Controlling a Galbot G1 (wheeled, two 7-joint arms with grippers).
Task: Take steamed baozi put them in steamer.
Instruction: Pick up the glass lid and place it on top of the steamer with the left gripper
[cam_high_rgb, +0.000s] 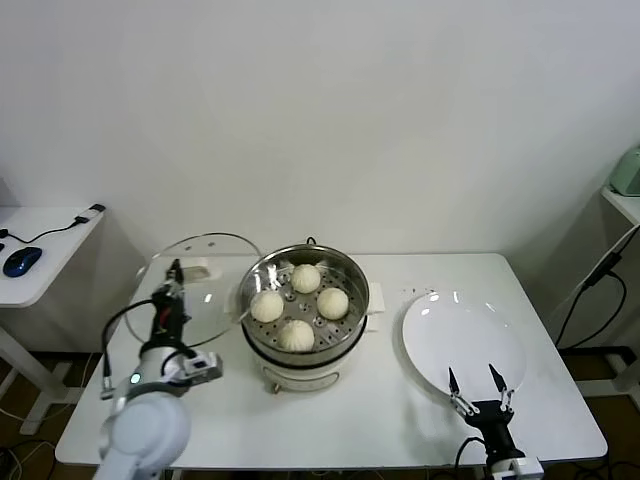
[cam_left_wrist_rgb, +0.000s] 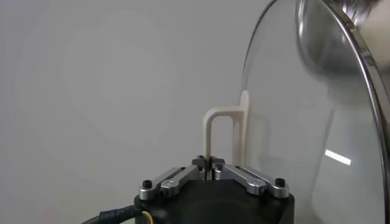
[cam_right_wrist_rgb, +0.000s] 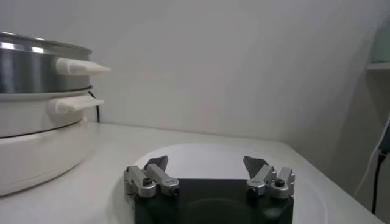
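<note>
While your head camera looks down on a white table (cam_high_rgb: 400, 420) set against a plain pale wall, you see the steamer (cam_high_rgb: 305, 305) near its middle with all four steamed baozi (cam_high_rgb: 297, 334) resting on the perforated tray inside. To the robot's left a glass lid (cam_high_rgb: 205, 290) stands tilted beside the pot, and your left gripper (cam_high_rgb: 172, 290) is clamped on its white handle (cam_high_rgb: 192, 268). To the right lies a white plate (cam_high_rgb: 465, 340), with your right gripper (cam_high_rgb: 478, 388) hovering over its near edge, jaws spread wide and holding nothing. A side desk with a blue mouse (cam_high_rgb: 22, 260) is cut off at the left edge, cables and a pale green object at the right. Your left wrist camera shows what the head view cannot: the left gripper (cam_left_wrist_rgb: 209, 165) pinched fully together on the looped handle (cam_left_wrist_rgb: 225, 131), the lid (cam_left_wrist_rgb: 317, 115) upright against the wall, its far rim out of frame. Your right wrist camera catches the right gripper (cam_right_wrist_rgb: 207, 170) with fingers apart above the plate (cam_right_wrist_rgb: 201, 153) and only the steamer's (cam_right_wrist_rgb: 36, 67) steel side and white base; the buns are hidden from it.
</note>
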